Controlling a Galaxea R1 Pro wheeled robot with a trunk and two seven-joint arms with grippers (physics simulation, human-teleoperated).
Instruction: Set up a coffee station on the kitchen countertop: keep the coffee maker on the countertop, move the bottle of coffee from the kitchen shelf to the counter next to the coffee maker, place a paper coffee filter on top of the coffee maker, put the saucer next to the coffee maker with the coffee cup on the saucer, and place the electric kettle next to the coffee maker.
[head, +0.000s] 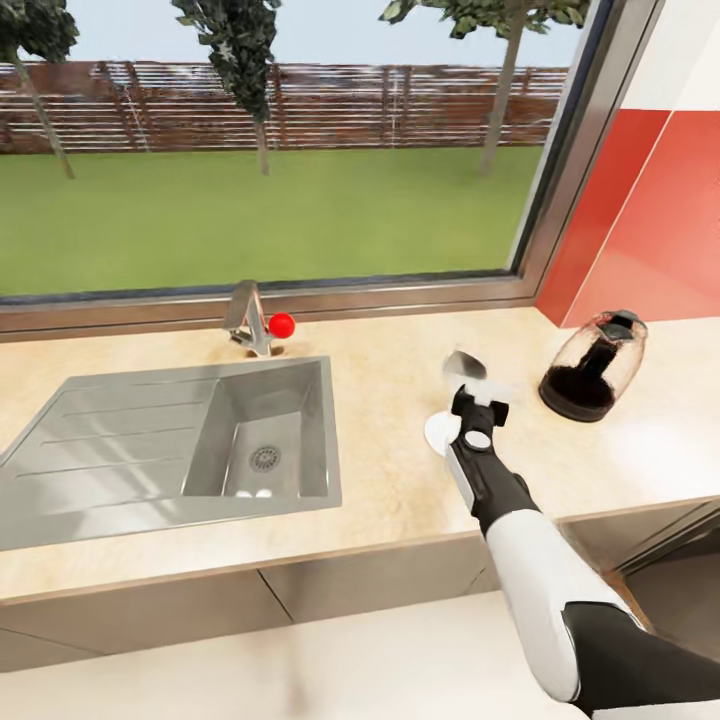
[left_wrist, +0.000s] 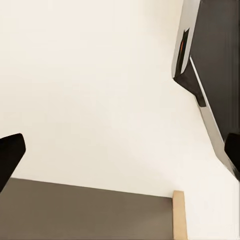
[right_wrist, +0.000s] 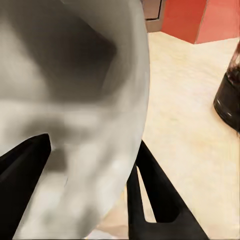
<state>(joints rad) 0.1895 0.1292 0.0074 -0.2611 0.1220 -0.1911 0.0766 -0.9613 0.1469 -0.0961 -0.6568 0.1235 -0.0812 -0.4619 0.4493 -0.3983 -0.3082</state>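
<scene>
right gripper (head: 470, 385): fingers (right_wrist: 160, 195) clamped on the coffee cup (head: 465, 367), held tilted just over the saucer (head: 440, 432) | saucer flat on the tabletop (head: 390, 480), sink (head: 180, 440) on one side, electric kettle (head: 593, 367) on the other | left gripper (left_wrist: 120, 150): fingers spread, holding nothing

The head camera looks down over the countertop (head: 380, 470). The right wrist camera sits close above it, sharing the kettle (head: 594, 366). The left wrist camera perhaps faces a floor.
</scene>
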